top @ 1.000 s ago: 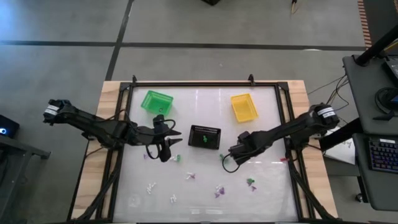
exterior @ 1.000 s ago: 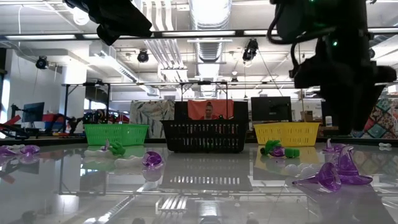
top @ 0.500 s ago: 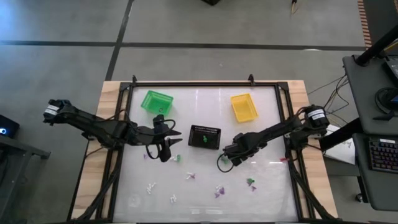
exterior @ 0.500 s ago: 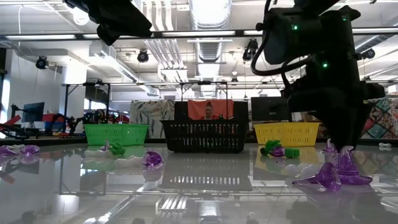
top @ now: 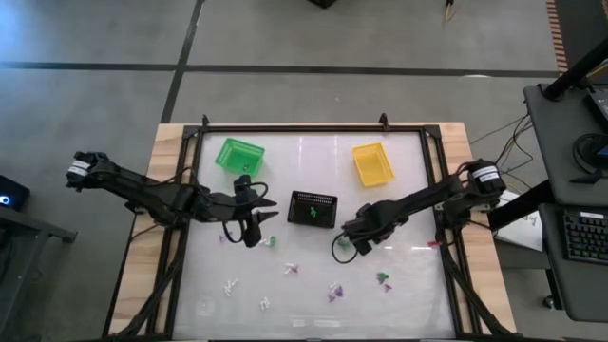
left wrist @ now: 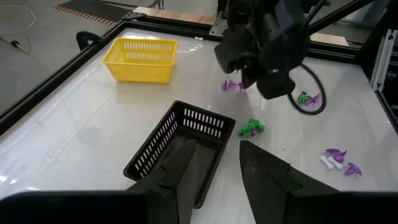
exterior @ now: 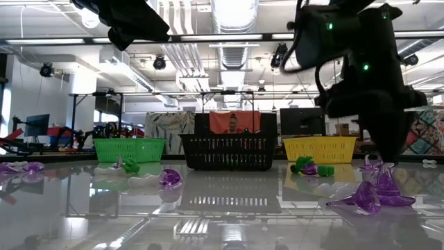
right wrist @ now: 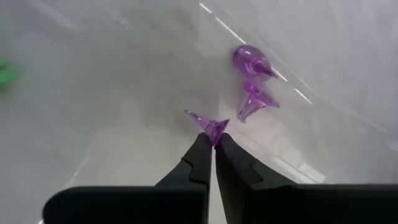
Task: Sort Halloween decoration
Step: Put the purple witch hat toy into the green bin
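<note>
Small purple, green and white Halloween trinkets lie scattered on the glossy white table (top: 313,313). My right gripper (right wrist: 213,144) points down near the table's middle right (top: 361,242) and is shut on a purple cone-shaped trinket (right wrist: 210,126). Two more purple trinkets (right wrist: 252,81) lie just beyond it. My left gripper (left wrist: 230,171) hangs above the table, left of the black basket (top: 313,209). It is open with nothing between its fingers. A green trinket (left wrist: 251,128) lies beside the black basket. My right gripper pinches the purple trinket's wide end (right wrist: 213,132) between its two fingertips, coming from above and pointing down. The trinket's pointed end (right wrist: 191,114) sticks out sideways past the fingers. Whether it rests on the table or hangs clear, I cannot tell.
A green basket (top: 238,154) stands at the far left and a yellow basket (top: 372,163) at the far right, with the black one between them and nearer. Loose trinkets (top: 293,270) lie along the near half. A dark frame (top: 294,127) rims the table.
My right gripper has rolled a little about its own axis and sunk slightly onto the purple trinkets, where it has shut on one.
</note>
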`<state>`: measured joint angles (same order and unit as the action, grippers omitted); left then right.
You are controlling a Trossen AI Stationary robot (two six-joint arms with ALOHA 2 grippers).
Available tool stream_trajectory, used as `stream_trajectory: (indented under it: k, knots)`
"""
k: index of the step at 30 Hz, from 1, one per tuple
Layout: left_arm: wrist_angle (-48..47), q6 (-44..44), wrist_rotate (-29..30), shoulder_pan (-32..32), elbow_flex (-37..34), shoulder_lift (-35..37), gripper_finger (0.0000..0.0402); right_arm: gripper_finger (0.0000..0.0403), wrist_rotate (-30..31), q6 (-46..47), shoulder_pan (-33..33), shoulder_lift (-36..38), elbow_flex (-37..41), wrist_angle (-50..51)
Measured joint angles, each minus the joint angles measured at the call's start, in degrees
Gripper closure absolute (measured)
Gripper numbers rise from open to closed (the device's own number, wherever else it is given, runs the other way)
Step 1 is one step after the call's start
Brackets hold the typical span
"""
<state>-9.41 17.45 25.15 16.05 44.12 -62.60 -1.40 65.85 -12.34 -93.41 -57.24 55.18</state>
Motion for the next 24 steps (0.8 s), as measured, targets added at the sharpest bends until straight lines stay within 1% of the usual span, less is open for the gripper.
stream_trajectory:
  k: [3, 5, 8, 10, 13, 16, 18, 21, 24]
  knots:
    - [0.0, 0.0, 0.0, 0.0, 0.0, 0.0, 0.0296, 0.0394, 0.1, -1.1, 0.0, 3.1, -0.2, -0.1]
    - [0.0, 0.0, 0.0, 0.0, 0.0, 0.0, 0.0296, 0.0394, 1.6, -1.7, 0.0, 5.4, -0.2, -0.2]
    - [0.0, -0.2, 0.0, 0.0, 0.0, 0.0, 0.0296, 0.0394, 6.7, -3.5, 0.0, 9.1, -0.2, -1.1]
    - [0.0, -0.3, 0.0, 0.0, 0.0, 0.1, 0.0296, 0.0394, 10.7, -5.6, 0.0, 11.4, -0.2, -3.8]
    - [-0.3, -1.0, 0.0, 0.2, 0.0, 1.6, 0.0296, 0.0394, 16.1, -10.4, 0.5, 14.0, -0.2, -10.8]
    - [-0.3, -2.7, 0.0, 0.2, 0.0, 3.9, 0.0296, 0.0394, 19.5, -17.2, 1.7, 15.9, -0.2, -20.6]
    - [-0.5, -3.6, 1.6, 0.3, 0.0, 5.9, 0.0296, 0.0394, 20.6, -23.0, 3.0, 16.3, -0.2, -28.4]
    - [-0.5, -4.5, 4.6, 0.4, 0.0, 9.0, 0.0296, 0.0394, 19.9, -31.5, 5.7, 16.2, -0.2, -39.7]
    - [-0.7, -5.2, 5.5, 0.4, 0.0, 11.5, 0.0296, 0.0394, 15.8, -37.6, 9.6, 15.0, -0.3, -49.3]
